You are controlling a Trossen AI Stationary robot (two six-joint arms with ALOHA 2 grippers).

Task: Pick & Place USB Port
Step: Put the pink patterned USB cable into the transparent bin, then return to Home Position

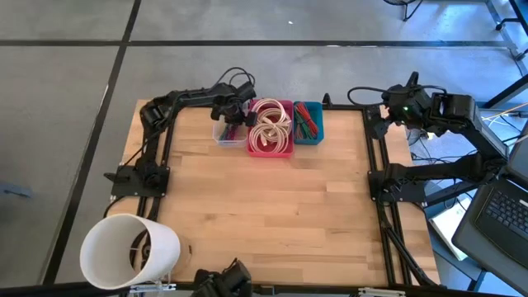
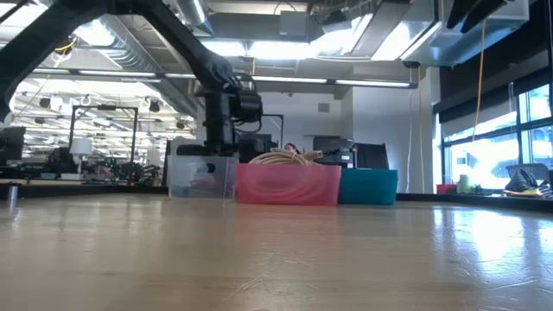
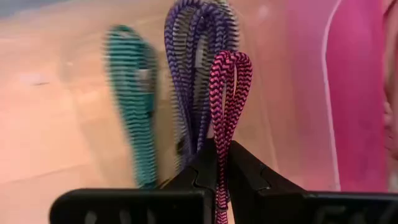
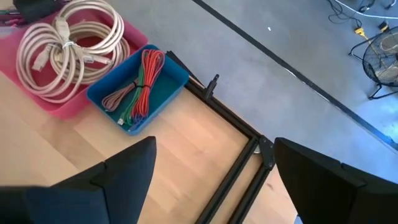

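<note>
A clear bin [image 1: 224,132] at the table's far edge holds braided USB cables: a pink-and-black one [image 3: 229,87], a purple one [image 3: 198,56] and a teal one [image 3: 130,106]. My left gripper [image 1: 230,120] reaches down into this bin and is shut on the pink-and-black cable. In the low view the left gripper [image 2: 221,142] stands over the clear bin [image 2: 202,177]. My right gripper [image 4: 214,180] is open and waits at the far right corner [image 1: 394,106], touching nothing. My left gripper pinches the pink-and-black braided cable between its two fingers [image 3: 249,171], on the doubled strands [image 3: 221,140] just below the loop's bend. The fingers come from above, pointing down into the clear bin. The loop's bend [image 3: 231,59] sticks out ahead of the fingertips, beside the purple cable.
A pink bin [image 1: 285,148] with coiled beige cables [image 1: 271,124] sits right of the clear bin. Beside it is a blue bin [image 1: 318,132] with coloured wire bundles [image 4: 138,87]. A white cylinder [image 1: 128,252] lies at the near left corner. Bare wood [image 1: 272,206] fills the table's middle.
</note>
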